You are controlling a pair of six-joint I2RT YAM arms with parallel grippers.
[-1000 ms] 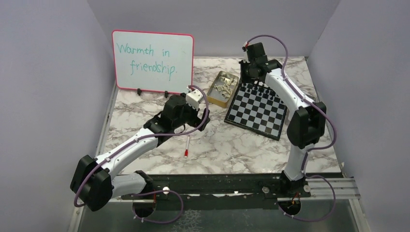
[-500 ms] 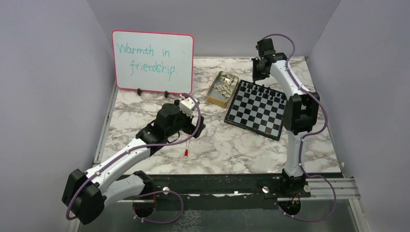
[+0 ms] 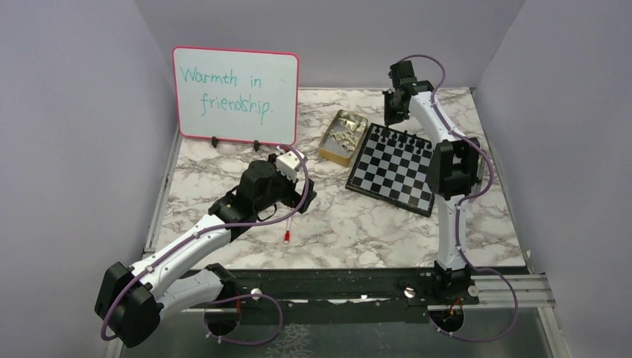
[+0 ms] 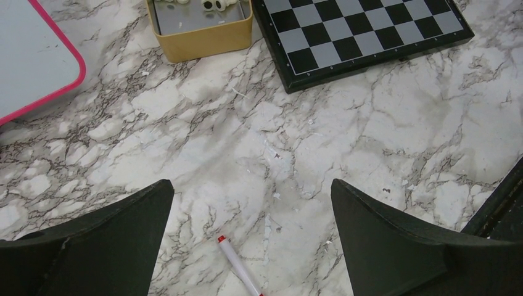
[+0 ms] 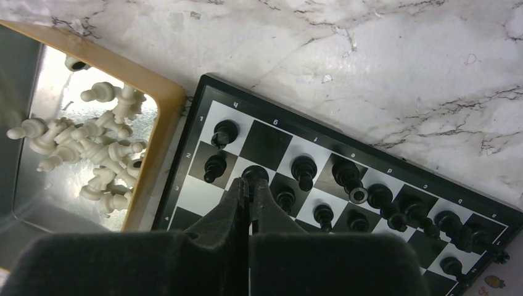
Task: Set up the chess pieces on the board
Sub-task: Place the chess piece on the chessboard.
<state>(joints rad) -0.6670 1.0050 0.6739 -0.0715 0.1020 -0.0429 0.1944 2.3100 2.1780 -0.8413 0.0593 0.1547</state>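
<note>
Quick status from my side. My right claw [image 5: 251,184] hangs over the far-left corner of the small black-and-silver checked chessboard [image 3: 391,179]. Its pads are pinched together down to a hairline slit, and I see a black chess piece between them. The little glossy black pawn [image 5: 254,172] poking out past the tips looks to me like it's held in them.

The glossy black chessmen [image 5: 303,169] fill most of the two far ranks, though the square beside the corner [image 5: 265,145] looks bare. The near half of the board has nothing on it.

So my guess is setting down the held black piece is next. The pale cream chessmen [image 5: 98,154] are heaped in the shallow tan tin [image 5: 157,154], which sits just beside the board's left edge with its long side running roughly along that edge. From my right claw that's a short hop to the left. The pieces are mostly tipped over and pointing every which way, so I'd have to pick one and line up across its stem.

My left claw [image 4: 250,185] is spread wide over the white marble tabletop [image 4: 370,123], above a white marker with a red cap [image 4: 237,265]. It's well away from the tin, so the right one is nearer.
</note>
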